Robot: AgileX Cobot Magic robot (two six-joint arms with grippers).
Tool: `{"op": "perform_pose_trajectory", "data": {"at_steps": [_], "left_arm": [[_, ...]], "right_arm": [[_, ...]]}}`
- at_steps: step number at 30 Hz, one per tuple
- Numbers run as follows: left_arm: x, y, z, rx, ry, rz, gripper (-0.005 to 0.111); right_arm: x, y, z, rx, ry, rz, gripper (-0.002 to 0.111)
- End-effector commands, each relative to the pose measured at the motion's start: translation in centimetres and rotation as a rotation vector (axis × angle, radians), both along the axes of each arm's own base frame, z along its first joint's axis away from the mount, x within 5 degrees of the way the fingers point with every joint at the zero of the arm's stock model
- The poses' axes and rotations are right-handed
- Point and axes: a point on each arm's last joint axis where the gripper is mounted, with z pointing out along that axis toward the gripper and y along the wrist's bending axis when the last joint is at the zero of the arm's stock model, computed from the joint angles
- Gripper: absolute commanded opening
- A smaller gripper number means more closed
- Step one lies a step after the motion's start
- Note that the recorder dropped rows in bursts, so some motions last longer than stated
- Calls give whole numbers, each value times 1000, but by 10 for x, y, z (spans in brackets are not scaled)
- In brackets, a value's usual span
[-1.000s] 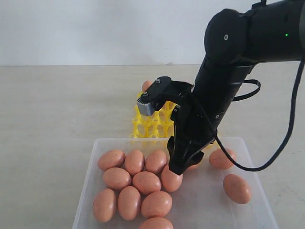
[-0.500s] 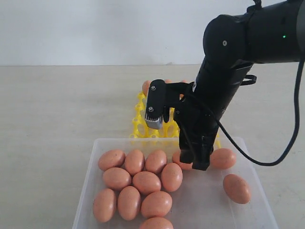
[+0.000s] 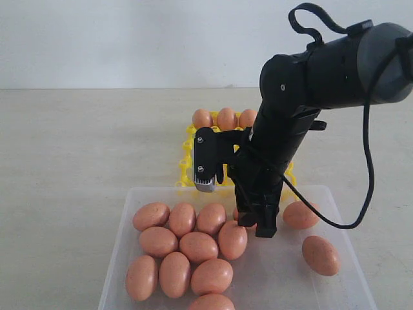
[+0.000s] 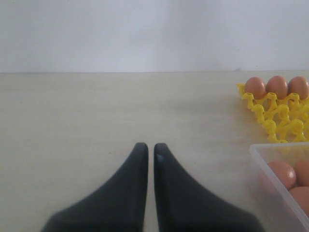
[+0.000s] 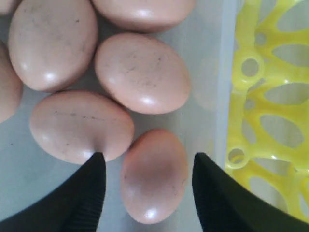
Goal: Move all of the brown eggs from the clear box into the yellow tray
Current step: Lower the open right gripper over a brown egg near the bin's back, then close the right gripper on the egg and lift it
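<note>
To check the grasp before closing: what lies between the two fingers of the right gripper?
One brown egg, on the clear box floor; the right wrist view shows it between the open fingers.

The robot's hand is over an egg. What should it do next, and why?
Probably lower the right gripper a little and close gently on the brown egg framed between its open fingers. The jaws stand wide on either side of that egg and do not grip it yet, and it lies in the clear box, beside the yellow tray.
</note>
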Motion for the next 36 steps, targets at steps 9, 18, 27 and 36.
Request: {"op": "perform_pose_trajectory", "data": {"at_steps": [9, 18, 27, 36], "left_arm": [[0, 0, -1, 1, 0, -9, 4], [0, 0, -1, 1, 0, -9, 4], [0, 0, -1, 1, 0, -9, 4], [0, 0, -1, 1, 0, -9, 4]], "right_arm": [[4, 2, -29, -33, 62, -19, 49], [6, -1, -41, -46, 92, -77, 49], [4, -1, -41, -54, 127, -106, 18], [1, -2, -38, -46, 156, -190, 0]]}}
